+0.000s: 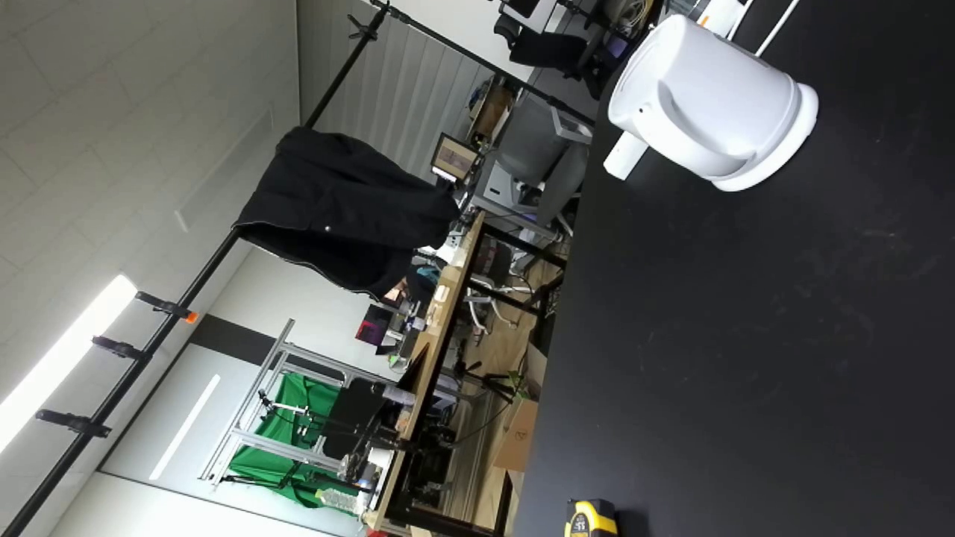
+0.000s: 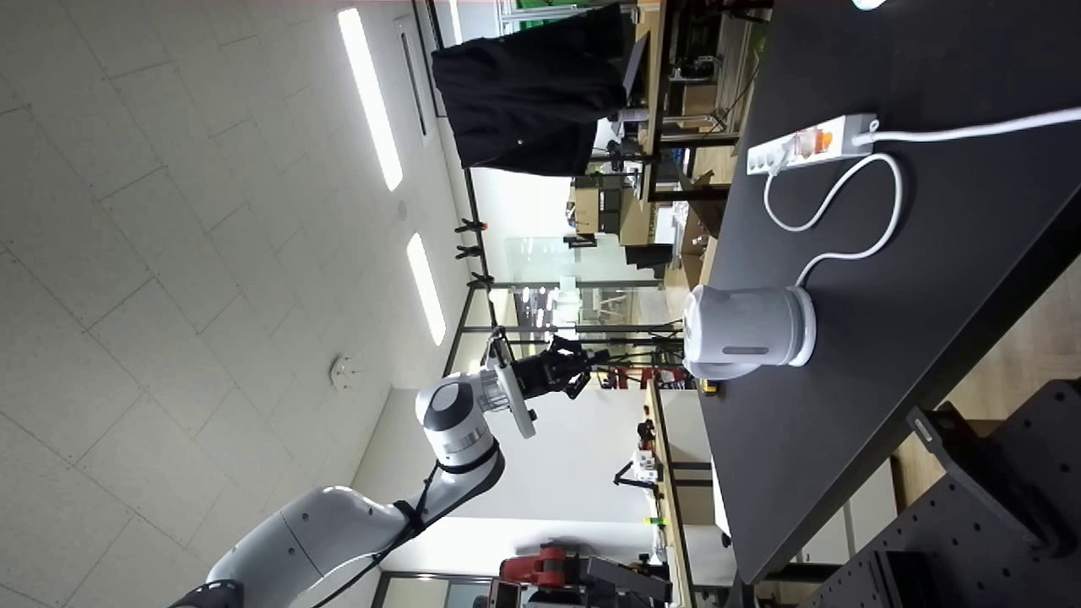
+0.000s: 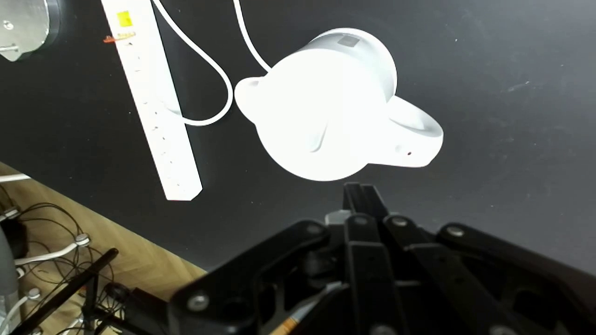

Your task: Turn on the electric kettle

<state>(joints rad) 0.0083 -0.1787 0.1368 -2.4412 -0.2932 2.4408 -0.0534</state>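
Nearest the lens in the wrist view, the black gripper [image 3: 362, 187] is pointing toward 12 o'clock, its two fingers [image 3: 356, 200] lying together, side by side. Beyond their tips, at 11 o'clock, the white electric kettle [image 3: 321, 111] is standing upright on the black tabletop [image 3: 512, 139], its handle [image 3: 419, 149] jutting between 3 and 4 o'clock, its spout [image 3: 249, 95] toward 9. In an exterior view, the gripper is hanging apart from the kettle, which is standing between 2 and 3 o'clock from it, while the white robot arm [image 2: 338, 528] is filling the 7 o'clock corner. There, too, the kettle is resting on its round base [image 2: 808, 328], and a white cord [image 2: 899, 186] is looping between it and a white power strip [image 2: 815, 143]. In the wrist view, that strip is lying at 9 o'clock from the kettle; a grey rounded object [image 3: 25, 28], cut off by the frame, is sitting at 10 o'clock. Toward 6 o'clock in an exterior view, a yellow-and-black tape measure [image 1: 593, 520] is sitting on the tabletop, well apart from the kettle. Past the tabletop's edge, at 8 o'clock in the wrist view, cables [image 3: 51, 254] are crossing a wooden floor [image 3: 139, 260]. Farthest off, a black garment [image 1: 351, 201] is hanging from a long dark pole [image 1: 202, 280] in both exterior views.
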